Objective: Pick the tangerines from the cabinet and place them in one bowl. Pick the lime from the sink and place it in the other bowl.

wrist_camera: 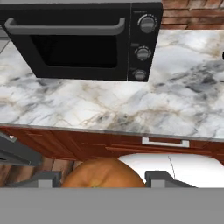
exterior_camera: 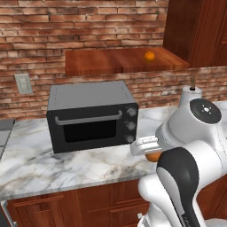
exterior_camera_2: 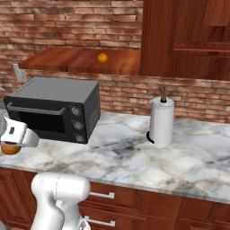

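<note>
Gripper [wrist_camera: 103, 178]: fingers closed on one tangerine [wrist_camera: 103, 173], which sits between the two dark fingertips [wrist_camera: 43, 179] at the bottom of the hand view; the same fruit shows as an orange patch under the white hand in the left base view [exterior_camera: 154, 156] and at the left edge of the right base view [exterior_camera_2: 10, 149]. It hangs in front of the counter's front edge, above the wooden drawer fronts. Second tangerine [exterior_camera: 149, 56]: resting alone on the open shelf of the reddish-brown wall cabinet [exterior_camera: 119, 62], toward its right end, against the brick wall. Toaster oven [exterior_camera: 92, 115]: black, three knobs on its right side, door shut, standing on the marble counter [exterior_camera_2: 134, 157] below the shelf. Paper towel holder [exterior_camera_2: 161, 121]: white roll, upright on the counter, well to the right of the oven. Drawer [wrist_camera: 165, 142]: metal handle, below the counter edge.
</note>
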Available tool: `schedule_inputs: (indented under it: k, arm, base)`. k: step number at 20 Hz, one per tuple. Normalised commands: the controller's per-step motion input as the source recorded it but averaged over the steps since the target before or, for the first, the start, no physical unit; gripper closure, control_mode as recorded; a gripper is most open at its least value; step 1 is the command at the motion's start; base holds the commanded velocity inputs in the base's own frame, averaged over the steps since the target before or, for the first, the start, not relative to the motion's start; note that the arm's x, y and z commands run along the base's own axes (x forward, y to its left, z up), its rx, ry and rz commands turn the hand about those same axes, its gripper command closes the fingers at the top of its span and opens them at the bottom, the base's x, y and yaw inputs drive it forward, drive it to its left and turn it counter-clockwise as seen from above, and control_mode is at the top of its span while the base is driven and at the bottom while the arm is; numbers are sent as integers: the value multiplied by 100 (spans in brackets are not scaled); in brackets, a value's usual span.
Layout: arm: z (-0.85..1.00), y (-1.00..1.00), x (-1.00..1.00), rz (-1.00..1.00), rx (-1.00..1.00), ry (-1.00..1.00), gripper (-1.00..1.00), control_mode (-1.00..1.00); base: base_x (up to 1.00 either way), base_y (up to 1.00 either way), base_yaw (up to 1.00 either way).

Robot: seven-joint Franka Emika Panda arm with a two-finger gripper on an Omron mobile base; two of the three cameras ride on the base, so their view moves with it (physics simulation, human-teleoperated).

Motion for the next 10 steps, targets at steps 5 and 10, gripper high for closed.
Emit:
schedule_inputs:
  k: [5,10]
  arm:
    - [0,0,0,0,0,0,100,-100]
    - [-3,0,-10,0,0,0,100,100]
  base:
    - [0,0,0]
    - [-34,0,0]
